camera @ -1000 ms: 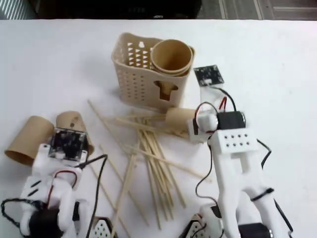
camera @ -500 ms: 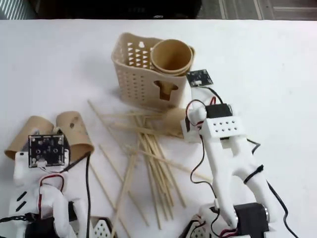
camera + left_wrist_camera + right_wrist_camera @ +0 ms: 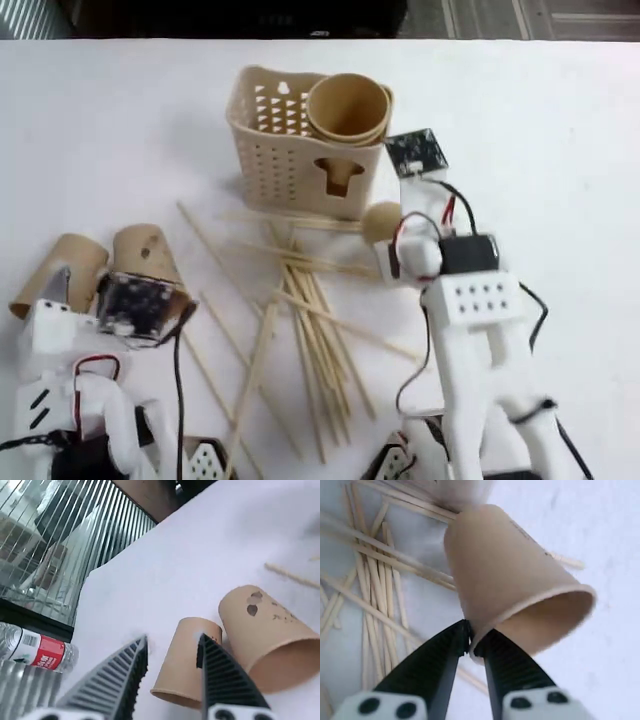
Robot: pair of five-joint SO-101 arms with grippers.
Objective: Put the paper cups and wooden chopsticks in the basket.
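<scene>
Paper cup (image 3: 510, 590) rim pinched in right end effector (image 3: 471, 641), apparently lifted; left end effector (image 3: 172, 640) parted over lying cup (image 3: 180, 665).

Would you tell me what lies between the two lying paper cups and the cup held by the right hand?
In the high view, the scattered wooden chopsticks lie between the two lying cups and the right hand's cup.

A white table (image 3: 560, 120) is stretching out beneath and ahead of the left gripper (image 3: 173, 639). A clear bottle (image 3: 30, 650) with a red label is sitting past the table's edge, out beside one finger. Well beyond the fingertips, slatted blinds (image 3: 60, 535) are catching light.
</scene>
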